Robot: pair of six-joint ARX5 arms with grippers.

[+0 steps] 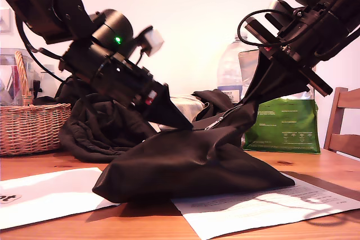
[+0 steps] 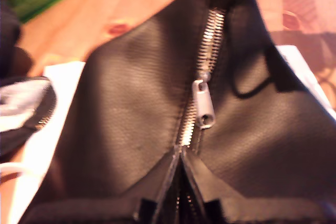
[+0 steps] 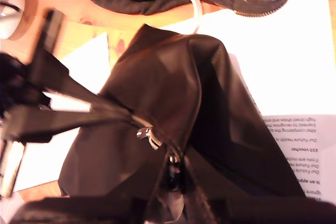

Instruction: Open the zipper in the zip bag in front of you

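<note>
The zip bag [image 1: 191,167] rests on paper sheets [image 1: 253,209] on the table [image 1: 332,167]. My first gripper [image 1: 187,126] apparently pinches the zipper [image 2: 202,85]; my second gripper [image 1: 251,100] clamps the bag's raised end.

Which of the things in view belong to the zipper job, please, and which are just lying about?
Job in hand: soft black fabric zip bag; silvery metal zipper; my first pincer and my second pincer, both gripping the bag.

Lying about: woven wicker basket; dark heap of clothing; green foil pouch; clear plastic bottle; white paper sheets.
</note>
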